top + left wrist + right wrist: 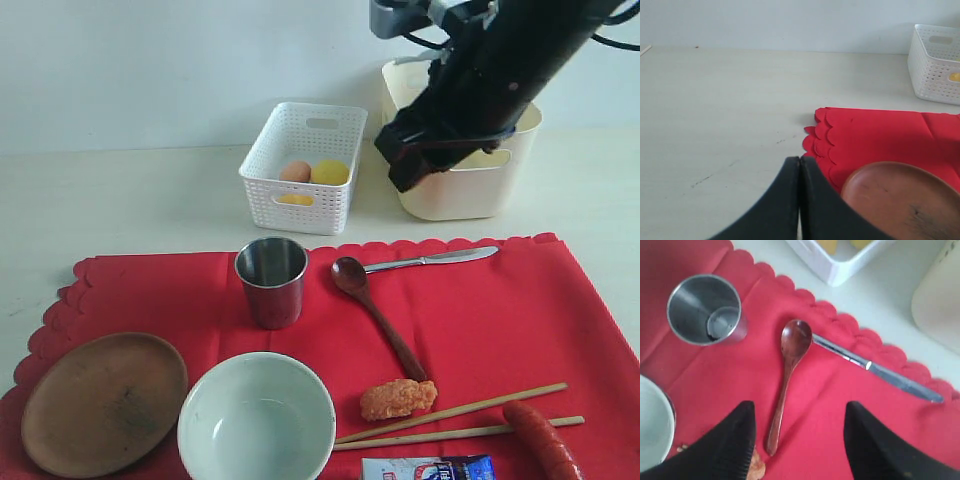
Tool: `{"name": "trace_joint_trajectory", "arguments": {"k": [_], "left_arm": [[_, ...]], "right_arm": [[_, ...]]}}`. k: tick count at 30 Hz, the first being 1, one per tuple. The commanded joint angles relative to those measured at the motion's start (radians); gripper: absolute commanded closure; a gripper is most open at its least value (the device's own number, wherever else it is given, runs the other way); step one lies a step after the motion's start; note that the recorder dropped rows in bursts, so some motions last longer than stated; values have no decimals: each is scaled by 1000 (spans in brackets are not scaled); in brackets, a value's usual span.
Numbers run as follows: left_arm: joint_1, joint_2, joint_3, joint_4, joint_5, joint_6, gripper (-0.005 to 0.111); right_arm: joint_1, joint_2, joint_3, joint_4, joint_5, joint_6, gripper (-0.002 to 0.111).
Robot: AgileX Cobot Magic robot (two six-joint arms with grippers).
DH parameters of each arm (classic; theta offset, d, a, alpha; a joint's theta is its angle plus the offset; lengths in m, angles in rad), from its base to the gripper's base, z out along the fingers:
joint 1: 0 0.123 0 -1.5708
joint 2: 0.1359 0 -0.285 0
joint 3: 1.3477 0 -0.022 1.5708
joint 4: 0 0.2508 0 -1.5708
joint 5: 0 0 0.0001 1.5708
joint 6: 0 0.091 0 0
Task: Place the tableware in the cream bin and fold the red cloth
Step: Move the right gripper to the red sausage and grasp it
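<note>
The red cloth (480,320) lies flat on the table. On it are a steel cup (271,280), a brown wooden plate (103,400), a pale bowl (256,418), a dark wooden spoon (375,310), a metal knife (432,259) and two chopsticks (460,420). The cream bin (465,180) stands behind the cloth, partly hidden by my right arm. My right gripper (800,407) hangs open and empty above the cloth, over the spoon (787,370) handle. My left gripper (800,159) is shut and empty, raised beside the plate (900,200) at the cloth's scalloped corner (820,140).
A white perforated basket (300,165) holding an egg and yellow foods stands left of the bin. A fried piece (398,398), a sausage (540,440) and a blue-and-white packet (430,468) lie on the cloth's near right part.
</note>
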Motion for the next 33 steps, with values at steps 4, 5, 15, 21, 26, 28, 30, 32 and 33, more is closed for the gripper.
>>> {"name": "trace_joint_trajectory", "arguments": {"k": [4,5,15,21,26,28,30,32,33], "left_arm": [[4,-7,0,1,-10,-4,107],[4,-7,0,1,-10,-4,107],[4,-7,0,1,-10,-4,107],[4,-7,0,1,-10,-4,107],[4,-7,0,1,-10,-4,107],[4,-7,0,1,-10,-4,107],[4,-7,0,1,-10,-4,107],[4,-7,0,1,-10,-4,107],[4,-7,0,1,-10,-4,107]], "right_arm": [[-3,-139,192,-57,-30,118,57],[-3,-152,222,-57,-30,129,57],[-3,-198,465,-54,-63,198,57],[-3,-198,592,-58,-133,242,57],[-3,-198,673,-67,-192,277,57],[-3,-198,694,-83,-202,305,57],[-3,-198,710,-110,-210,341,57],[-3,-198,722,-138,-215,376,57],[-3,-198,724,-155,-217,398,57]]}}
